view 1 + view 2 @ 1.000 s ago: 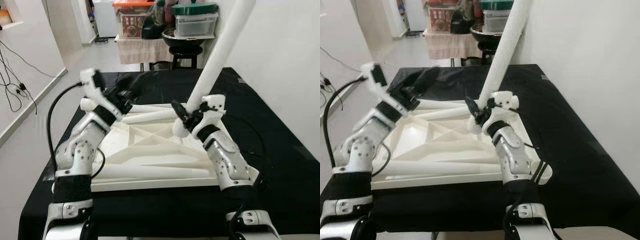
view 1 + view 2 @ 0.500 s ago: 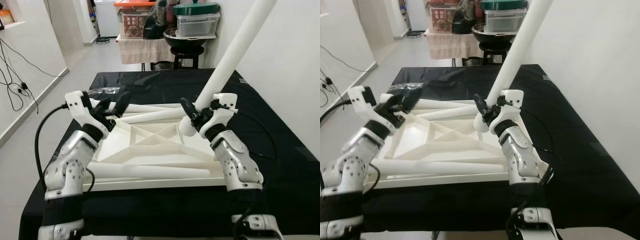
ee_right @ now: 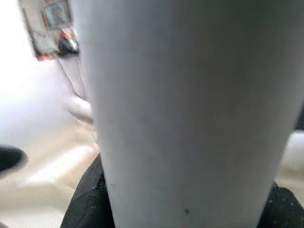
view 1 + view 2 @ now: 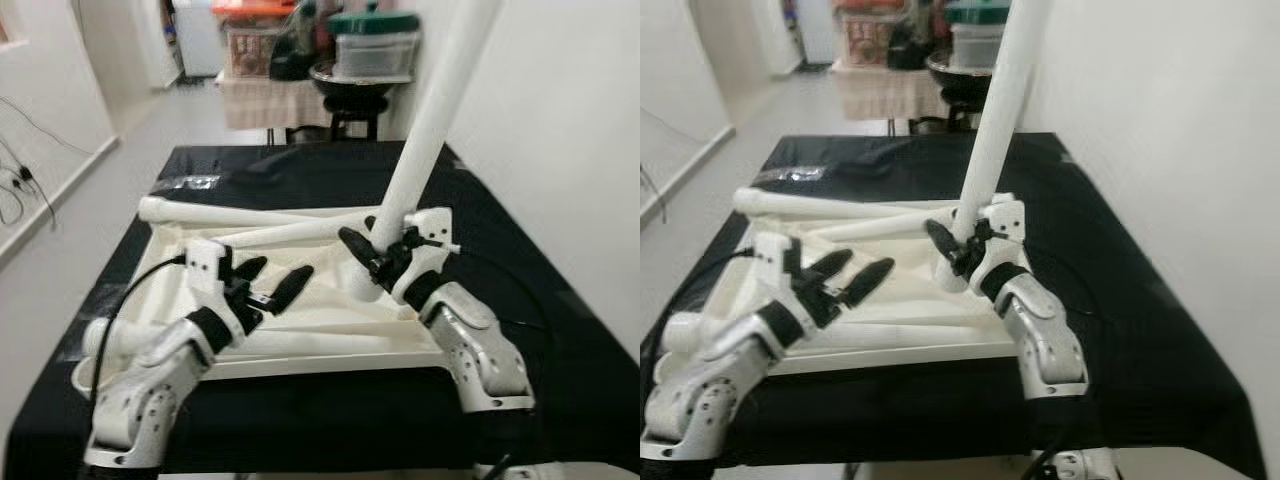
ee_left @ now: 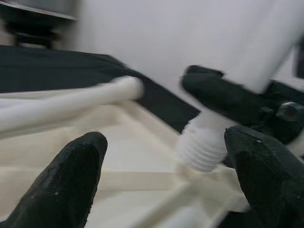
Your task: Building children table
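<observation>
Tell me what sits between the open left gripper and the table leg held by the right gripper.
Ribbed underside of the white tabletop, with loose white legs lying across it. In the left eye view the left gripper hovers open over it, apart from the upright leg clamped in the right gripper.

The two head views look forward and down over the black table [image 4: 300,170], sharing nearly the same scene. Each wrist camera sits close, looking along its fingers; both catch the white leg [image 3: 190,114]

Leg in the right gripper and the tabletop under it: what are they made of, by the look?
Leg: likely moulded plastic, matte white, with a ribbed screw thread at its lower end. Tabletop: probably the same white plastic, lying upside down, with moulded stiffening ribs. Right gripper clamps the leg.
</observation>
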Robot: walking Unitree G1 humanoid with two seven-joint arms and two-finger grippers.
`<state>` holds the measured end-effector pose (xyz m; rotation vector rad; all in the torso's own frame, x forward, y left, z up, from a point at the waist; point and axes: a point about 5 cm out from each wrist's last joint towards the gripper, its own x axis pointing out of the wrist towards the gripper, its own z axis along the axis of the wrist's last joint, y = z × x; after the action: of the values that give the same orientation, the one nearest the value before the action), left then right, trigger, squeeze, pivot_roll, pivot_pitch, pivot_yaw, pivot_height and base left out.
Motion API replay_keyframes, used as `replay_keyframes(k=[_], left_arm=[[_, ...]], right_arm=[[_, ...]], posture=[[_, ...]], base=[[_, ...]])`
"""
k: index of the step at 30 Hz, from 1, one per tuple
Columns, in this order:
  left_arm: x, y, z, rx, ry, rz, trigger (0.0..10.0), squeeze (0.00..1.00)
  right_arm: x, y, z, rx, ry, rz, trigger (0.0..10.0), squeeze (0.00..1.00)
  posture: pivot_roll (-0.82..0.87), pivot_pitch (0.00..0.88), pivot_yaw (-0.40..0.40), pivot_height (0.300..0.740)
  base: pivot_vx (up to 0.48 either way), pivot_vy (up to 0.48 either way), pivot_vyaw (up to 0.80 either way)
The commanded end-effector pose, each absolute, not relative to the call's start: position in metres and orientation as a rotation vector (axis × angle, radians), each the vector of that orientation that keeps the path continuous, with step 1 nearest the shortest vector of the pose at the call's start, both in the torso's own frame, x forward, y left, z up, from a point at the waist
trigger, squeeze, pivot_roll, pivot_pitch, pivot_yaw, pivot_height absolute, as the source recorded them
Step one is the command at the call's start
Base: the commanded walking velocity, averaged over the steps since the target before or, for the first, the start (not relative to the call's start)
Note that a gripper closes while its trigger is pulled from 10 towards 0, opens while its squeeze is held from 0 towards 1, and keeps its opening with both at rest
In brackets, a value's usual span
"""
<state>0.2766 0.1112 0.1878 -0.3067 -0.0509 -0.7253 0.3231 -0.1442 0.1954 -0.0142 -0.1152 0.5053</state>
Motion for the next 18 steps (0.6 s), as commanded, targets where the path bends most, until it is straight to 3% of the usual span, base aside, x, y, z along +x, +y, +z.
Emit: replay_keyframes(k=[1, 9, 18], left_arm=[[0.272, 0.114, 0.179, -0.282, -0.004, -0.732, 10.0, 0.00], [0.263, 0.113, 0.153, -0.113, 0.100, -0.698, 10.0, 0.00], [0.243, 0.109, 0.141, -0.067, 0.163, -0.761, 10.0, 0.00]], right_arm=[[0.320, -0.142, 0.202, -0.097, -0.157, 0.512, 10.0, 0.00], [0.309, -0.141, 0.197, -0.091, -0.111, 0.673, 10.0, 0.00], [0.293, -0.138, 0.199, -0.054, -0.091, 0.889, 10.0, 0.00]], posture=[[-0.13, 0.000, -0.015, 0.740], [-0.13, 0.000, -0.020, 0.740], [-0.11, 0.000, -0.027, 0.740]], base=[[0.000, -0.480, 0.00], [0.000, -0.057, 0.00], [0.000, 0.000, 0.09]])
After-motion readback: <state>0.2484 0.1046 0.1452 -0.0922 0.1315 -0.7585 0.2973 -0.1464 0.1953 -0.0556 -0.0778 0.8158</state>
